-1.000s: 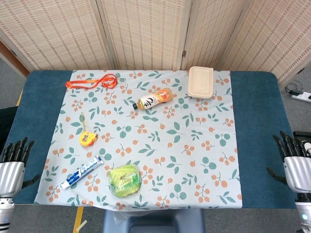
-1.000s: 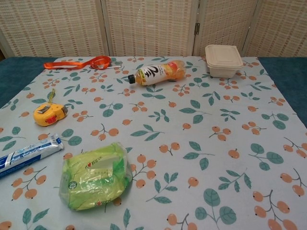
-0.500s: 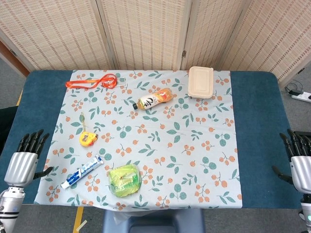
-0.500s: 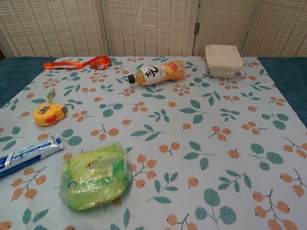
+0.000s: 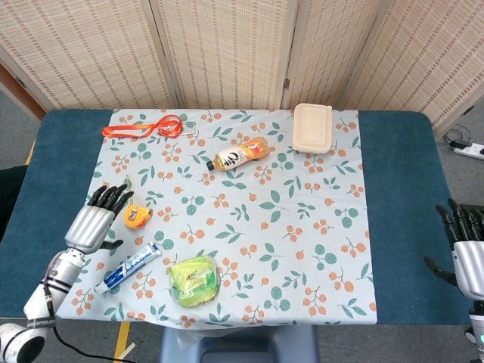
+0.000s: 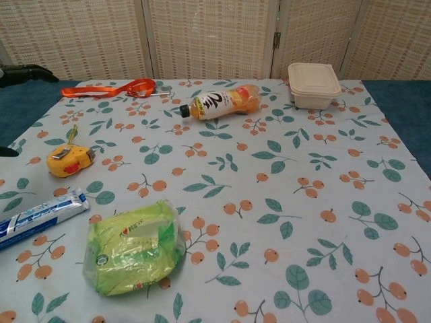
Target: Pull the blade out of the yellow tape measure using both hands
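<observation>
Right hand (image 5: 470, 253): head view only.

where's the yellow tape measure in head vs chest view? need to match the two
Head view: the tape measure lies left of centre on the floral cloth, just right of the left hand, whose fingers are spread and not on it.
Chest view: the tape measure sits near the left edge, at mid-height.
Shared landmark: the toothpaste tube, just nearer the robot in both.

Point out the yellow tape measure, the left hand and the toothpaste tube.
yellow tape measure (image 5: 136, 216): head view, on its round case.
left hand (image 5: 92, 224): head view, on the silver back of the hand.
toothpaste tube (image 6: 37, 216): chest view, on the tube's body.
</observation>
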You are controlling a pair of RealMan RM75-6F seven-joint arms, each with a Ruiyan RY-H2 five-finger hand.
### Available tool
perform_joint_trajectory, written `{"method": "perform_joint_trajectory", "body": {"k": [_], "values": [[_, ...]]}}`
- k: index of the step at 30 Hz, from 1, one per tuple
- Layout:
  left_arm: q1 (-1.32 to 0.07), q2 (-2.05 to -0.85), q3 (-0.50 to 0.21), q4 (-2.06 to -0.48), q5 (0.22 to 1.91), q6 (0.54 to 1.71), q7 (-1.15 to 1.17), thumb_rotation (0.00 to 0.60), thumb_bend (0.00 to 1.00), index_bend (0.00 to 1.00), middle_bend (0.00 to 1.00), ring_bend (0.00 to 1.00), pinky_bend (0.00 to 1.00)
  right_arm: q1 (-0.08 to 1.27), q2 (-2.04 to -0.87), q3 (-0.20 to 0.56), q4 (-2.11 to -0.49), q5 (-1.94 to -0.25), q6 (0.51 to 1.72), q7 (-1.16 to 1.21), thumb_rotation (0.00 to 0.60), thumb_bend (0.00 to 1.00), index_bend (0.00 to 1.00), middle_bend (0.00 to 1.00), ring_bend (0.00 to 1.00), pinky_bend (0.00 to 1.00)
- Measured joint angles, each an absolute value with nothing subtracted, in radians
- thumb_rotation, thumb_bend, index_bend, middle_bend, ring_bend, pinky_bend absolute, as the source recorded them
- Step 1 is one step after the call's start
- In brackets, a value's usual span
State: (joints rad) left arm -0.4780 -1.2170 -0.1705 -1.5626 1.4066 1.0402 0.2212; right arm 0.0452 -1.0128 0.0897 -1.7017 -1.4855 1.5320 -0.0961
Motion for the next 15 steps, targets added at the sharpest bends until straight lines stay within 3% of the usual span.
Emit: {"method": "perform_joint_trajectory", "body": {"k": [15], "values": [[-0.629,-1.353,-0.183,-1.358,1.168,0.826,0.309,0.6,0.15,0.18,0.16,0.13,0.0,0.026,-1.008,0.085,-1.69,-1.473,1.543,-0.07,0.6,0.25,0.0,0.01,0.04,0.0]]}}
